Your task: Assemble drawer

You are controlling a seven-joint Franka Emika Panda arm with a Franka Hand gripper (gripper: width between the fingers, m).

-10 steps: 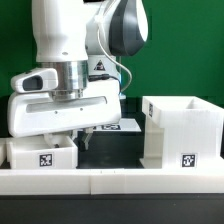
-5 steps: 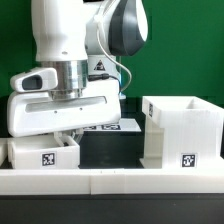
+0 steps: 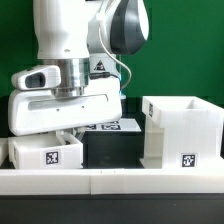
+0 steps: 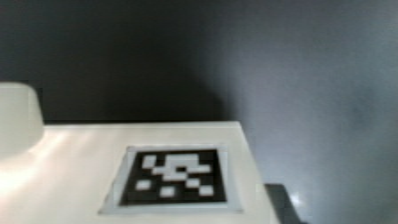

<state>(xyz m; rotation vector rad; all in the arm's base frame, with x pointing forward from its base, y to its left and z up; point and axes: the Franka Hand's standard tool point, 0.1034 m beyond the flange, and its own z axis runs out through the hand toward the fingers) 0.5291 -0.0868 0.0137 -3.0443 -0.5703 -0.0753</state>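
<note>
My pincer (image 3: 72, 131) is closed on the right wall of the small white plastic open-top tray (image 3: 45, 153). It is nearly shut. I already straddle one tray wall and have closed on it.

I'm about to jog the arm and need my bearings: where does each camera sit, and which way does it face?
Exterior view: low at the table's edge, facing level over the border wall at the box shell and tray; arm and gripper show.
Wrist view: on the wrist, looking down on a tagged white surface; no fingers clearly show.
Shared for certain: only the black table.
</note>
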